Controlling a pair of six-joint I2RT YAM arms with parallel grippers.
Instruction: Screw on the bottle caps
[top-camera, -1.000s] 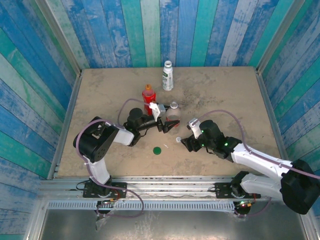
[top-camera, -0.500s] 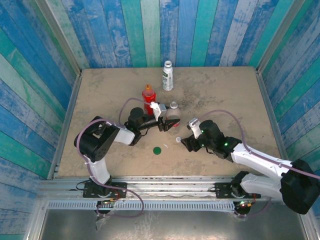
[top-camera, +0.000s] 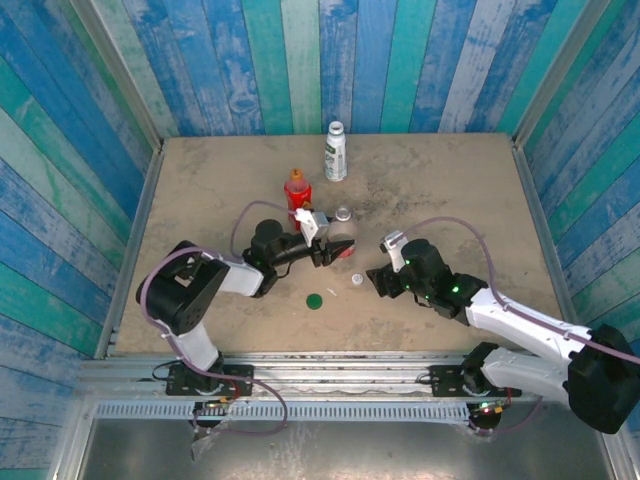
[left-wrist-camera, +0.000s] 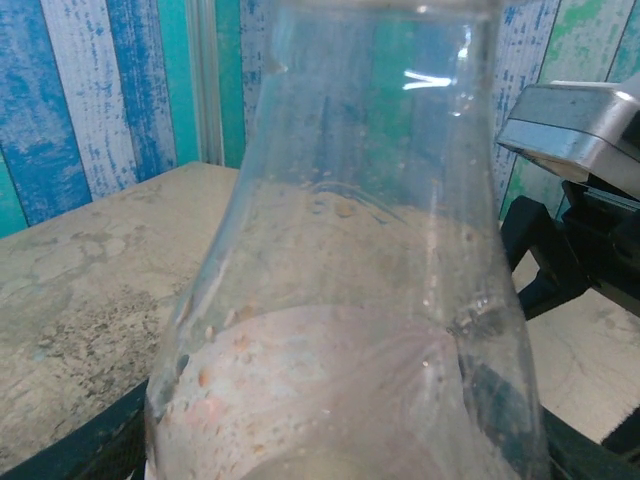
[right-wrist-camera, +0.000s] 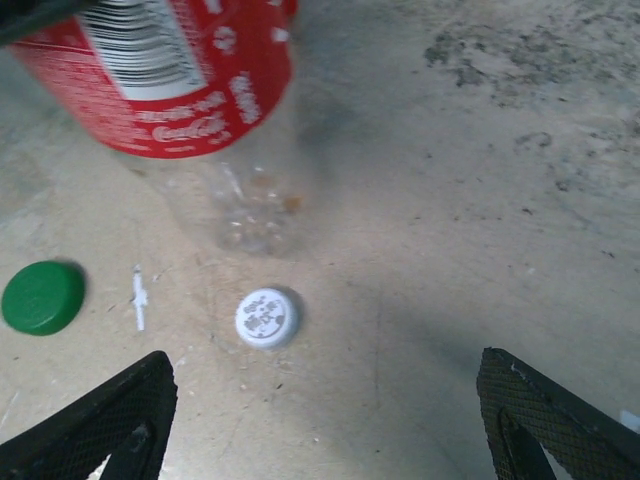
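One change matters, and it is on the left arm: the left tool (top-camera: 337, 246), which a second ago stood wide beside the clear bottle (top-camera: 344, 222), has drawn its jaws in around the body. They now look to press the bottle's sides, so I judge it gripped. With the bottle steadied like this, the step in hand is probably fetching a cap for it.

The bottle stands near the middle of the bench (top-camera: 450, 180), and from above its neck looks uncapped. In the left wrist view it is thin, see-through plastic, scuffed, with tan specks clinging inside the lower part. The right wrist view shows a red label with white print and a barcode. Walls this thin would likely dent under a hard squeeze.

The green cap (top-camera: 315, 299) lies flat nearer the arms, apart from both tools. To its right the white cap (top-camera: 357, 279) lies flat close to the bottle's foot. Rightmost, the right tool (top-camera: 378, 276) hovers low with its jaws spread wide and nothing between them. The white cap sits just ahead of it, the likeliest next pick.
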